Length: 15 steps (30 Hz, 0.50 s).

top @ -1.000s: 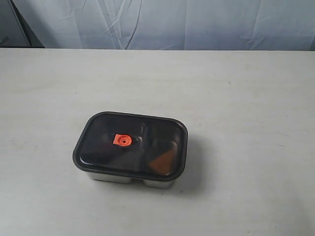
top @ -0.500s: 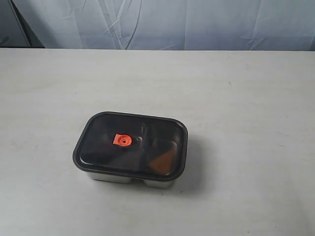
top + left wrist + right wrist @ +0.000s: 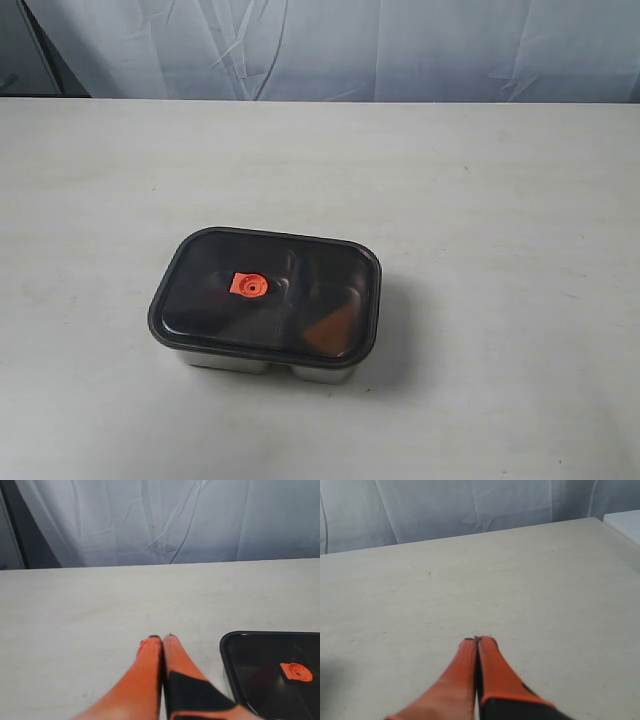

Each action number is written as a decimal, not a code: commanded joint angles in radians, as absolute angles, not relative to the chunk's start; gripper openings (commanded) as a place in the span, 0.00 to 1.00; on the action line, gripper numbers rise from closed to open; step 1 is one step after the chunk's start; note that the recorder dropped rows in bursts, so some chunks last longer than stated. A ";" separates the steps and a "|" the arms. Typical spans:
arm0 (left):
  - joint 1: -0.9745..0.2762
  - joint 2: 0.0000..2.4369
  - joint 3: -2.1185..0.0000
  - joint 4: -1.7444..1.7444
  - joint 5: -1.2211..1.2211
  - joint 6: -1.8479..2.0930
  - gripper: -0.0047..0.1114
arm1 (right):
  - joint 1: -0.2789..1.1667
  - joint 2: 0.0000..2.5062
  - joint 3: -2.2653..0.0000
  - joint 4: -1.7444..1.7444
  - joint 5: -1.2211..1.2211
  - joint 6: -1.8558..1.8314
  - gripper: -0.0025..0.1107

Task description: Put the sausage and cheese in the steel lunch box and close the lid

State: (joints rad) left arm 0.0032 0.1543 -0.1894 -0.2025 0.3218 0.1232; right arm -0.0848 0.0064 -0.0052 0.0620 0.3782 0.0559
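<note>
– Steel first: where does the box sit?

– On the tabletop (image 3: 480, 200), left of the middle and toward the near side. The steel lunch box (image 3: 232, 362) shows only a strip of its near wall, because the lid (image 3: 200, 290) lies flat over it, rim to rim on all four sides, orange valve tab (image 3: 249, 285) up.

– And the food?

– The cheese (image 3: 330, 328) glows orange through the tinted lid in the right-hand compartment. A dim reddish patch under the tab side may be the sausage (image 3: 232, 325); the lid is too dark to be sure.

– Room around it?

– Bare tabletop borders the box on every side, widest to the right and toward the far edge, where a white curtain (image 3: 350, 50) hangs.

– End effectors?

– The left end effector (image 3: 162, 639) has its orange fingers pressed together, gripping nothing, near the lid's corner but apart from it. The right end effector (image 3: 477, 640) is likewise pressed together over bare tabletop.
</note>
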 commanded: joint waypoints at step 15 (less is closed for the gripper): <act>0.071 0.019 -0.008 -0.201 0.320 0.030 0.04 | -0.090 0.000 0.000 0.065 0.367 0.054 0.01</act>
State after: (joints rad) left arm 0.0680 0.0360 -0.0265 -0.2025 0.3256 0.0460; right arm -0.0848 0.0064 -0.0052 0.0620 0.3782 0.0559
